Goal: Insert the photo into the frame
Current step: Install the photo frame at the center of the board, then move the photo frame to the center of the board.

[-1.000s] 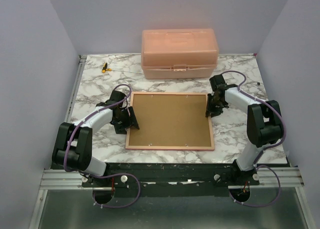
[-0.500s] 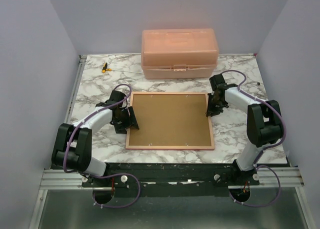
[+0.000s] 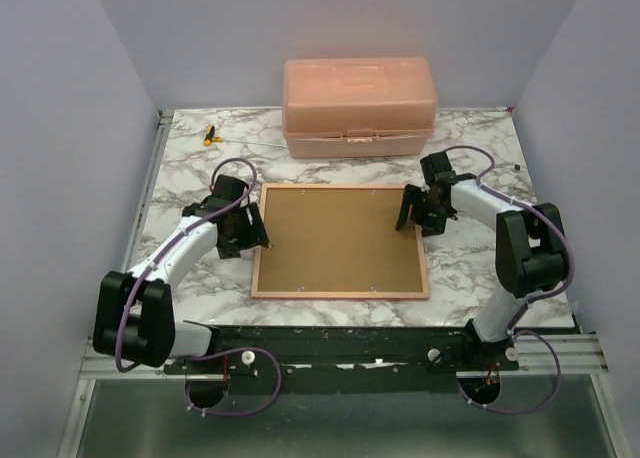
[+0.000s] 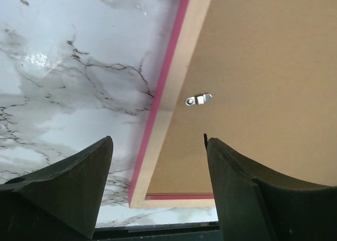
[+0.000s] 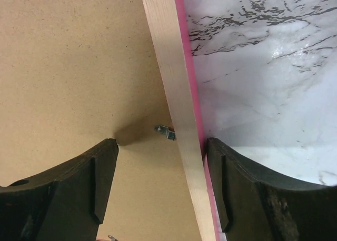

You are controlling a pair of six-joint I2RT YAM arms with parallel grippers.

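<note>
The frame (image 3: 340,294) lies face down in the middle of the marble table, its pinkish-red and light wood border around a brown backing board (image 3: 338,238). The photo is hidden. My left gripper (image 3: 250,233) is open at the frame's left edge. In the left wrist view the left gripper (image 4: 158,141) straddles the frame's border (image 4: 174,78), near a small metal clip (image 4: 198,99). My right gripper (image 3: 412,213) is open at the right edge. In the right wrist view the right gripper (image 5: 161,142) has the wooden rail (image 5: 163,51) and a clip (image 5: 166,131) between its fingers.
A salmon-pink lidded box (image 3: 358,106) stands behind the frame at the table's back. A small yellow and black tool (image 3: 210,134) lies at the back left. Purple walls close in the table on three sides.
The right gripper has opened wide and shifted slightly inward over the frame's right edge. The left arm has moved a little toward the back along the left edge. The frame has stayed put.
</note>
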